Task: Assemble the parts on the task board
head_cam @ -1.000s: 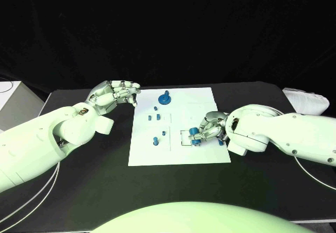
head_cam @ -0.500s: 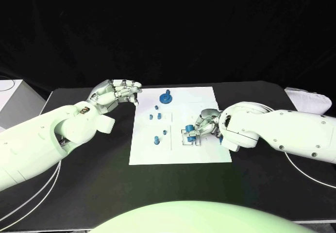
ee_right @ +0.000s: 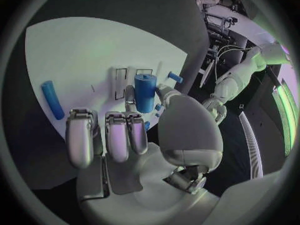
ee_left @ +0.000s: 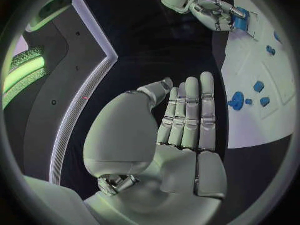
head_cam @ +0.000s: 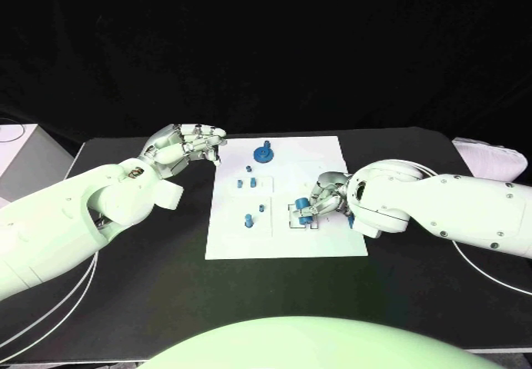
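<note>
The white task board (head_cam: 286, 231) lies in the middle of the black counter (head_cam: 133, 277), and the small blue parts are scattered over it. The right hand (head_cam: 324, 201) rests over the board's right side, near the edge closest to that arm, and grips a blue cylinder (ee_right: 144, 92) between thumb and fingers; in the right wrist view the cylinder stands upright just beside a set of thin rectangular outlines printed on the board (ee_right: 128, 77). From the head view the cylinder (head_cam: 300, 209) is half covered by the fingers, so whether its lower end touches the board cannot be told. A longer blue rod (ee_right: 51, 100) lies flat on the board, well apart from the held piece, and another small blue piece (ee_right: 175, 77) sits beyond the thumb, partly cut off by it. The left hand (head_cam: 183, 147) hovers beside the board's far left corner, off the white plate; its fingers are curled inward in the head view, while the left wrist view shows them lying straight and close together (ee_left: 187, 115) with nothing in the palm, so it holds nothing. Near the board's far edge stands a round blue disc with a peg (head_cam: 261, 156), and smaller blue pegs (head_cam: 251, 184) and a short blue post (head_cam: 247, 222) sit in the board's middle; their exact shapes are too small to make out.
</note>
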